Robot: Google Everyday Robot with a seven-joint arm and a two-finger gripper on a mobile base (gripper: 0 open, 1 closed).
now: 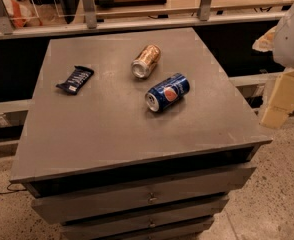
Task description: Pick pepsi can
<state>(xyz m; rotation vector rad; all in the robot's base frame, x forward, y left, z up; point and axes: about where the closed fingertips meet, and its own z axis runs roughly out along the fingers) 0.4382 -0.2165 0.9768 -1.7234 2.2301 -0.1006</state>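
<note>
1. Grey worktop (pixel 112 134) sits on a stack of drawers (pixel 147 196), with a speckled floor below and a railed ledge behind its far edge
2. Pepsi can (pixel 167 92) lies on its side a little right of the worktop's middle, silver end turned toward the near left corner and logo facing up
3. Gold can (pixel 146 61) also lies on its side, just beyond the pepsi can toward the far edge; the two are near but apart
4. Wrapper (pixel 75 79) lies flat close to the left edge, well apart from both cans
5. Gripper (pixel 279 101) hangs off the worktop, past the right edge and level with its middle, well apart from the pepsi can; its fingers are apart
6. Judged from this, the task has barely begun: nothing is held and the pepsi can is untouched
7. All of it is left: reach in over the right edge, line up across the can's rounded body, close, and lift
</note>
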